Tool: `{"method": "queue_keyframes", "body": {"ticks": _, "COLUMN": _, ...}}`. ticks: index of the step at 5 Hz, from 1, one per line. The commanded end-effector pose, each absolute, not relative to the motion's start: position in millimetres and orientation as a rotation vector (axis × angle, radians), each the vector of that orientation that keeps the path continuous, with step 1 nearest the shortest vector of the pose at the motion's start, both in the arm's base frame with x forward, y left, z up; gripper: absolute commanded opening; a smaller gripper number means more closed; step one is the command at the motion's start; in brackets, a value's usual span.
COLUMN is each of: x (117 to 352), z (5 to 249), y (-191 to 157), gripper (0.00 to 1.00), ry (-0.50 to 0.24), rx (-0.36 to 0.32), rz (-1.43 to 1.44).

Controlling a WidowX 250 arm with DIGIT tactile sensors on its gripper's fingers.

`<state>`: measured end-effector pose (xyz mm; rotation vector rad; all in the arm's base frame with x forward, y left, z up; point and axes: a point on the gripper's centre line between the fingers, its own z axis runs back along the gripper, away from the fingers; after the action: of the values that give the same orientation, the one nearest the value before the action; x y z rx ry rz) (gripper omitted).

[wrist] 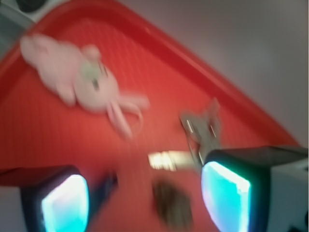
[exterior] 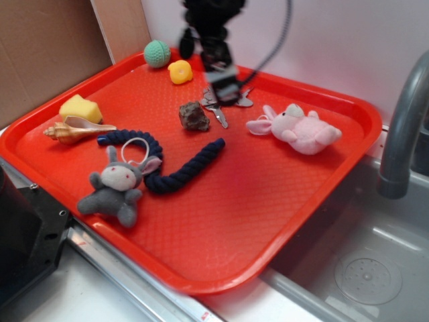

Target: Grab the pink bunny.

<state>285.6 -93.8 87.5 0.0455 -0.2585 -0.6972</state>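
Because the red tray (exterior: 281, 221) keeps every item flat and spread out, each can be reached from above. On the left lie a yellow sponge (exterior: 80, 108) and a seashell (exterior: 75, 131), with the grey bunny (exterior: 115, 186) nearer, touching a dark blue rope (exterior: 175, 169). Farther back sit a green ball (exterior: 157, 54) and a yellow toy (exterior: 179, 72). In the middle rest a brown rock (exterior: 194, 116) and keys (exterior: 216, 111), and the pincer (exterior: 224, 82) hangs just above them — jaws spread wide and empty in the wrist view. To the right lies the pink bunny (exterior: 297, 128) on its side, ears toward the keys, clear of everything else — so my guess is a sideways shift comes before any descent.
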Motion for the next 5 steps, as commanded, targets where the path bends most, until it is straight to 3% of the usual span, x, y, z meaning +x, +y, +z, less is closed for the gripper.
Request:
{"method": "queue_keyframes", "body": {"ticks": 1, "x": 295, "z": 65, "y": -162, "gripper": 1.00, "ry": -0.238, "rx": -0.155, "rz": -0.907}}
{"method": "queue_keyframes", "body": {"ticks": 2, "x": 281, "z": 31, "y": -172, "gripper": 1.00, "ry": -0.173, "rx": -0.122, "rz": -0.936}}
{"method": "queue_keyframes", "body": {"ticks": 3, "x": 270, "z": 20, "y": -175, "gripper": 0.00, "ry": -0.147, "rx": -0.056, "rz": -0.913}}
{"method": "queue_keyframes", "body": {"ticks": 4, "x": 263, "z": 18, "y": -174, "gripper": 0.00, "ry": -0.169, "rx": -0.006, "rz": -0.884}}
{"method": "queue_keyframes", "body": {"ticks": 5, "x": 266, "z": 39, "y": -158, "gripper": 0.00, "ry": -0.194, "rx": 0.007, "rz": -0.805}}
